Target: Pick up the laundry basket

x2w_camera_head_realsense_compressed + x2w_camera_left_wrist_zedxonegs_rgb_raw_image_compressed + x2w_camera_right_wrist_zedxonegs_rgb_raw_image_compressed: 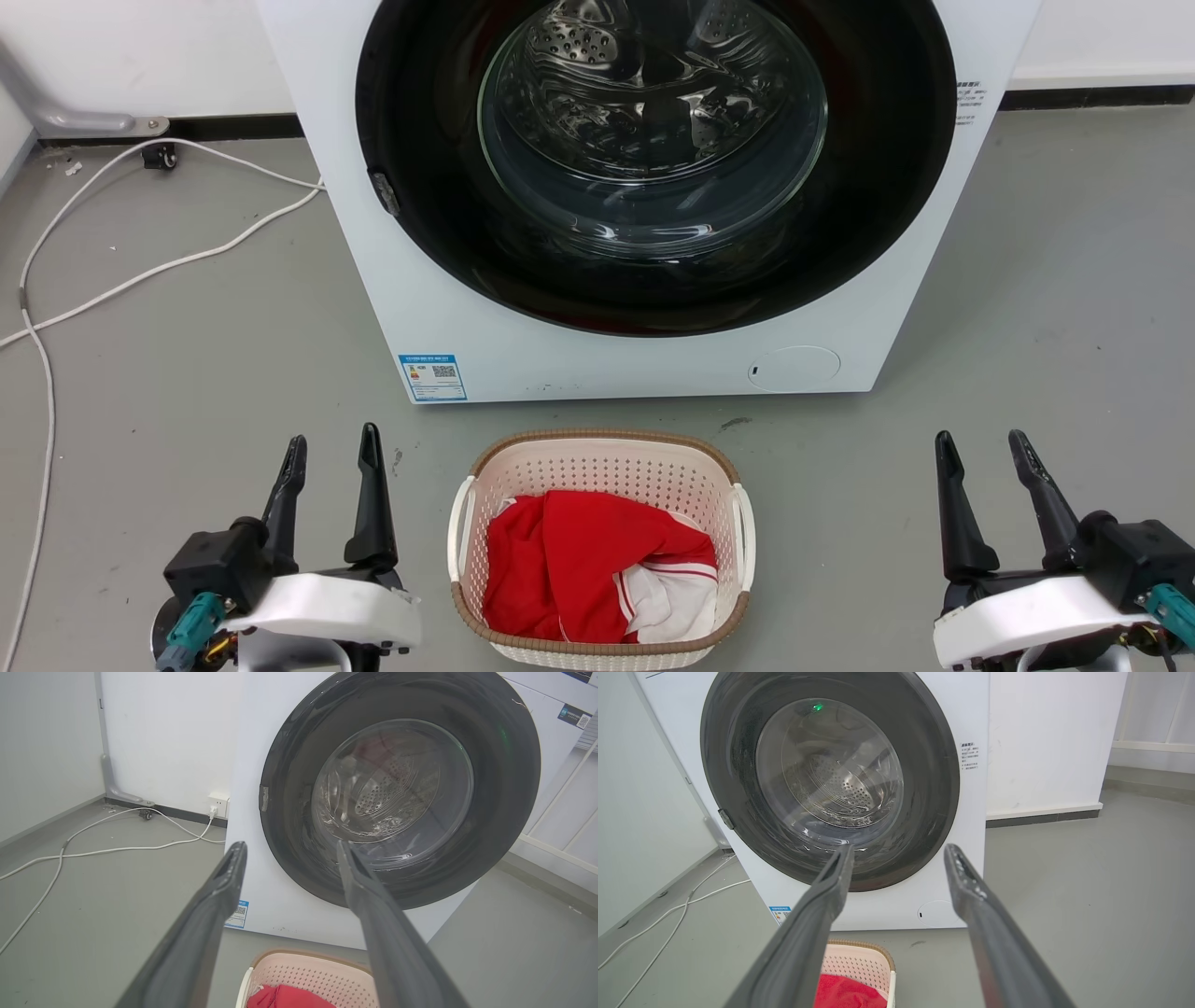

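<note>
The laundry basket (597,467), cream-white perforated plastic with a brown woven-look rim and white side handles, stands on the grey floor just in front of the washing machine; it holds red and white clothes (588,569). My left gripper (332,446) hangs open to the basket's left, well apart from it. Off to the basket's right, my right gripper (980,443) is open too, with nothing between its fingers. The basket's far rim (308,957) shows at the bottom of the left wrist view between the left gripper's (289,847) fingers, and its corner (864,961) shows in the right wrist view by the right gripper (899,849).
A white front-loading washing machine (467,317) with a round dark glass door shut stands right behind the basket. White cables (140,271) trail over the floor at the left toward a wall socket (217,804). Bare grey floor lies on both sides of the basket.
</note>
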